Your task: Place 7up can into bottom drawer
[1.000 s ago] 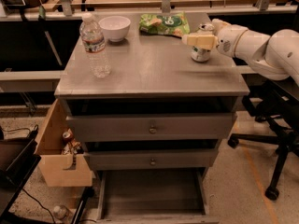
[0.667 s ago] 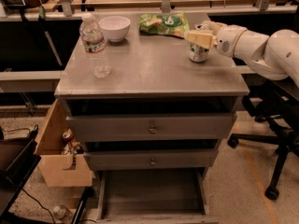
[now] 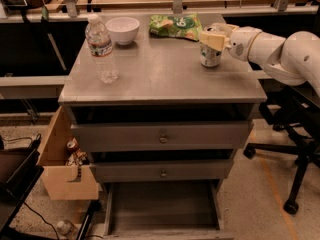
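Observation:
The 7up can [image 3: 210, 55], white-silver with green markings, stands upright near the back right of the grey cabinet top [image 3: 160, 76]. My gripper [image 3: 212, 38] reaches in from the right, and its cream fingers [image 3: 214, 40] are closed around the can's upper part. The can's base seems to be at the tabletop; I cannot tell whether it touches. The bottom drawer [image 3: 162, 204] is pulled open at floor level under the two knobbed drawers, and its grey tray holds nothing.
A clear water bottle [image 3: 101, 49] stands front left on the top. A white bowl [image 3: 122, 30] and a green snack bag [image 3: 177, 26] sit at the back. A light wooden box [image 3: 65, 171] holding a reddish can [image 3: 72, 145] stands on the floor at the left. An office chair base [image 3: 292, 169] stands to the right.
The gripper and the can have shifted slightly to the left on the cabinet top. The fingers stay around the can. Nothing else has moved.

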Tool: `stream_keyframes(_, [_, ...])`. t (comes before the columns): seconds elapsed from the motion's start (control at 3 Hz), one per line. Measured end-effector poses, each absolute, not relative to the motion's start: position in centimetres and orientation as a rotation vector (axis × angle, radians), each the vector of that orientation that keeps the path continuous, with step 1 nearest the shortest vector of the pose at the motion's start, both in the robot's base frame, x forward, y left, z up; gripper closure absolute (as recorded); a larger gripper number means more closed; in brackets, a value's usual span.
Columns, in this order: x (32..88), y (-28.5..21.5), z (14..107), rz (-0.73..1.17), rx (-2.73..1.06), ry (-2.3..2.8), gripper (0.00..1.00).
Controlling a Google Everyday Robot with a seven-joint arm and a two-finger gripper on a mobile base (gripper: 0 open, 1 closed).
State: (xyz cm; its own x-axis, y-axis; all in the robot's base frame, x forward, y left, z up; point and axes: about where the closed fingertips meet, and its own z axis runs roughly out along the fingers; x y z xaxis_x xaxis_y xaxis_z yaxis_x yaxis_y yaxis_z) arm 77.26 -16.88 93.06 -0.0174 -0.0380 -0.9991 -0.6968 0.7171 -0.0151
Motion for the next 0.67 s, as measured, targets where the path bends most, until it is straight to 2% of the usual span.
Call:
stream_keyframes(0.33, [77.3,-16.6,93.04,0.586,-0.631,1.515,1.0])
stream_keyframes(0.67, [77.42,-16.55,93.39,0.586,-0.633,1.511,1.0])
